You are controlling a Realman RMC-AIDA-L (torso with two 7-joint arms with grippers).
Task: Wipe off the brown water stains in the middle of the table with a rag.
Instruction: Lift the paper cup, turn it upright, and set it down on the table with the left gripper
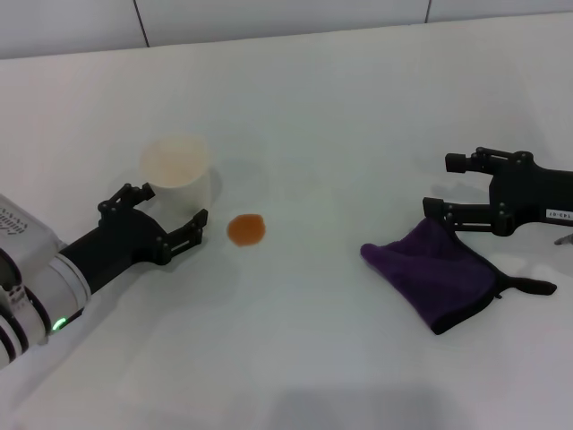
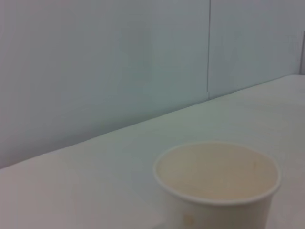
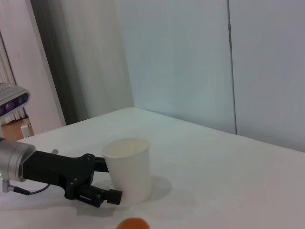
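Note:
The brown water stain [image 1: 245, 229] is a small round orange-brown blot on the white table [image 1: 340, 116], left of the middle; its edge also shows in the right wrist view [image 3: 133, 223]. The dark purple rag [image 1: 434, 269] lies crumpled at the right, its black loop pointing right. My right gripper [image 1: 440, 184] is open and empty, low over the table just behind the rag's far edge. My left gripper [image 1: 172, 206] is open, with its fingers [image 3: 102, 194] on either side of the base of a pale cup [image 1: 176, 172]. I cannot tell whether they touch it.
The pale cup [image 2: 217, 183] with a beige inside stands upright just left of the stain and also shows in the right wrist view [image 3: 127, 167]. A light wall [image 1: 286, 18] runs along the table's far edge.

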